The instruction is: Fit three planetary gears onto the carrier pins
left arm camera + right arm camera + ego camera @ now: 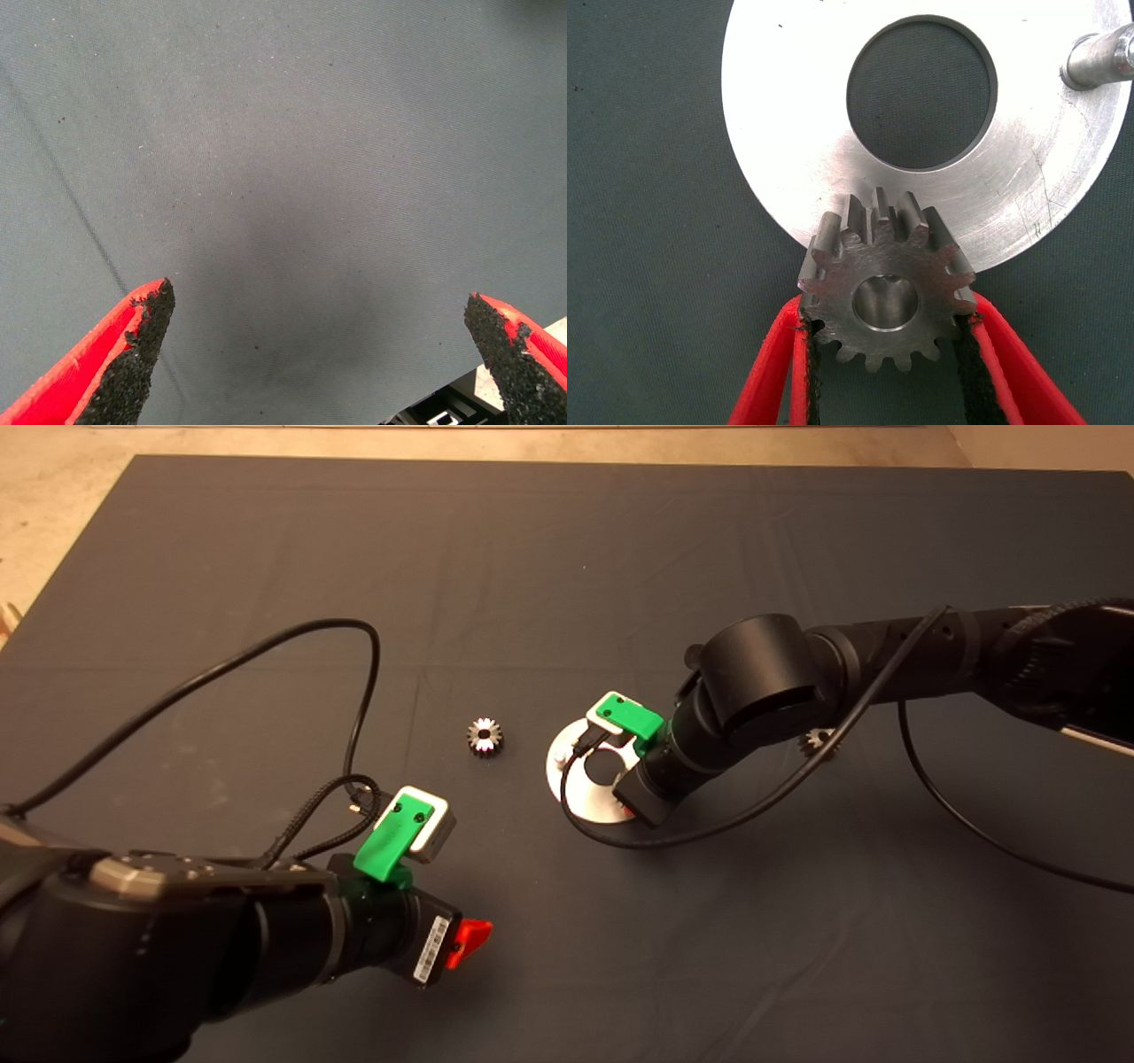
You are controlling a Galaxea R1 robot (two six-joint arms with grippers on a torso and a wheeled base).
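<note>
Right now, right hand (886, 354) clamped on one gear (884, 283), a red finger (775, 372) pressed against each flank, bore facing the wrist camera. Held over the edge of the shiny round disc (788, 133) with the big central hole, just beside that rim. One silver pin (1099, 57) standing on the disc, apart from the held gear; the other pins not visible. From above, right arm reaching in over the disc (576, 797) near the middle of the dark mat (567, 558). Second gear (485, 737) lying loose on the mat just beside the disc. Third gear (817, 742) partly hidden behind the right arm. Left hand (319, 354) spread wide, gripping nothing, low over bare mat at the lower left.
</note>
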